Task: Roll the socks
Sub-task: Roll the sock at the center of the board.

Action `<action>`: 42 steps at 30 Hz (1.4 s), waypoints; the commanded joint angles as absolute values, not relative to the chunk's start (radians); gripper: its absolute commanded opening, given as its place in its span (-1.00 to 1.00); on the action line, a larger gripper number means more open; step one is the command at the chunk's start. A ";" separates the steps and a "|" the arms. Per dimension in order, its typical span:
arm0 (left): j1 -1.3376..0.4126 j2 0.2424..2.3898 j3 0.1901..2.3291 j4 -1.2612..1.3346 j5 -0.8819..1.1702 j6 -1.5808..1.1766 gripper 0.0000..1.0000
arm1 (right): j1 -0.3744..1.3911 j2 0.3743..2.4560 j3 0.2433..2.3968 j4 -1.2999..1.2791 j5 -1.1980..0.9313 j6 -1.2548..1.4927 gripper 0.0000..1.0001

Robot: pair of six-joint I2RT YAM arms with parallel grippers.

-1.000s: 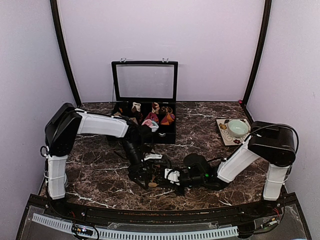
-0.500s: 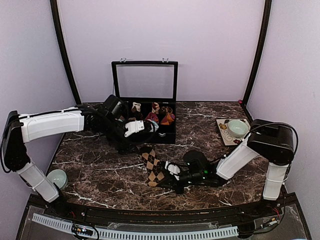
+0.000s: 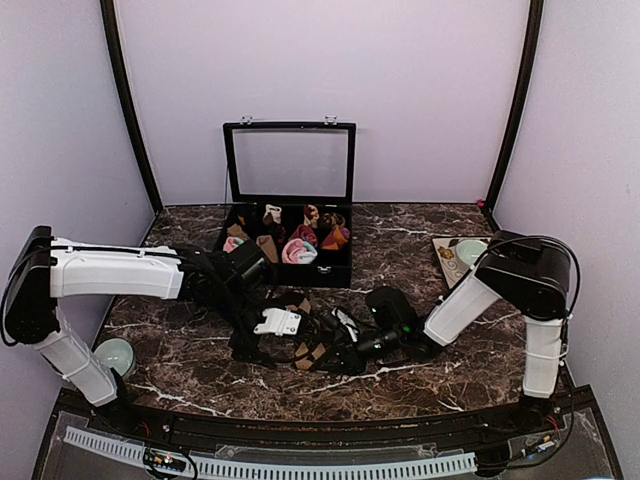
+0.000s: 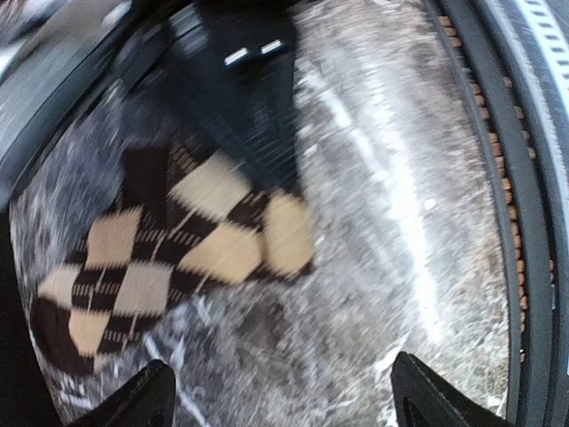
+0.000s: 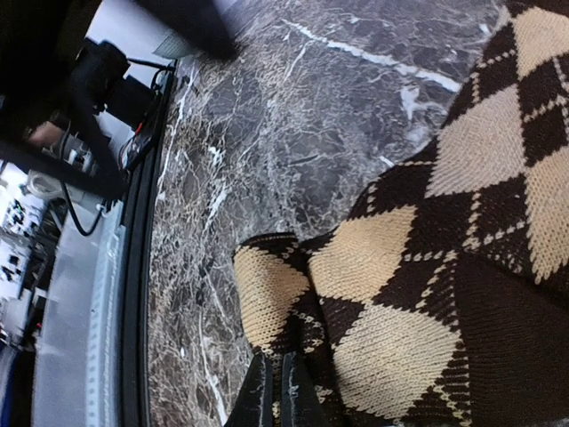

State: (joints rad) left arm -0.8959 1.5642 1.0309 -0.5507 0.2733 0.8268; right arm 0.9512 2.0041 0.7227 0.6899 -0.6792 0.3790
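Observation:
The brown-and-beige diamond-pattern sock (image 3: 312,350) lies mostly flat on the marble table near the front middle. In the right wrist view my right gripper (image 5: 277,396) is shut, pinching the folded end of this sock (image 5: 427,267). From the top view the right gripper (image 3: 338,348) lies low, at the sock's right side. My left gripper (image 3: 285,342) hovers just left of the sock. In its blurred wrist view the left gripper (image 4: 284,400) is open, with bare marble between its fingertips (image 4: 151,396) and the sock (image 4: 178,240) lying ahead of them.
An open black box (image 3: 335,270) with its glass lid up stands at the back middle and holds several small sock rolls. A pale green bowl (image 3: 475,255) rests on a patterned mat at the right. Another green bowl (image 3: 115,352) sits front left by the left arm's base.
My left arm swung from the box down to the sock near the front. The sock still lies mostly flat. My right gripper stayed shut and shifted slightly back.

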 commanded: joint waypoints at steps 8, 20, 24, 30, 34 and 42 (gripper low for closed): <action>-0.975 1.779 1.193 -0.582 0.320 0.933 0.23 | 0.875 2.132 0.695 0.343 -0.686 0.562 -1.00; -0.986 1.799 1.175 -0.479 0.311 0.868 -0.19 | 0.868 2.165 0.725 0.273 -0.683 0.547 -1.00; -1.002 1.814 1.164 -0.464 0.314 0.854 -0.22 | 0.869 2.162 0.727 0.287 -0.685 0.561 -1.00; -1.003 1.851 1.144 -0.463 0.289 0.822 -0.59 | 0.867 2.156 0.724 0.309 -0.689 0.576 -1.00; -1.003 1.864 1.138 -0.460 0.275 0.812 -0.68 | 0.867 2.159 0.718 0.324 -0.693 0.584 -1.00; -0.975 1.893 1.126 -0.466 0.281 0.795 -1.00 | 0.867 2.129 0.688 0.381 -0.669 0.577 -1.00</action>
